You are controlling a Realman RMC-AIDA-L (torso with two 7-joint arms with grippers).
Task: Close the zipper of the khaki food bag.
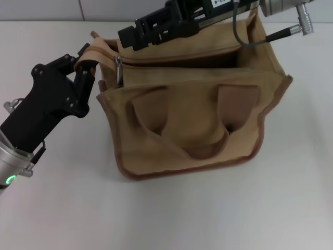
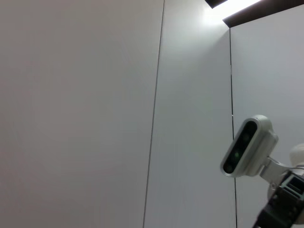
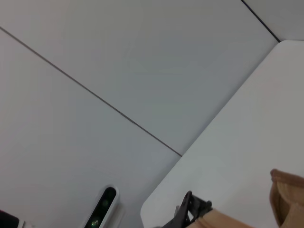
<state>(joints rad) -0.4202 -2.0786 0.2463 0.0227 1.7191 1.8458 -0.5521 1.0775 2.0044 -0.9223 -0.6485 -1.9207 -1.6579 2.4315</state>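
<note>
1. Your boxy tan canvas food bag sat mid-counter.
2. Your left gripper pinched the bag's left-end fabric tab.
3. Your right gripper hovered above the tan zipper track; finger state unclear.

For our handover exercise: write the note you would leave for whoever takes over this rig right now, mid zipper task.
Left gripper: shut on the fabric tab at the left end of the khaki food bag, holding it.
Right gripper: over the bag's top, near the left end of the zipper; whether it is open or shut cannot be told.
The silver slider sits at the left end.
The bag stands on the white table.
Left to do: grip the slider's pull and draw it right to shut the track, then release.
</note>
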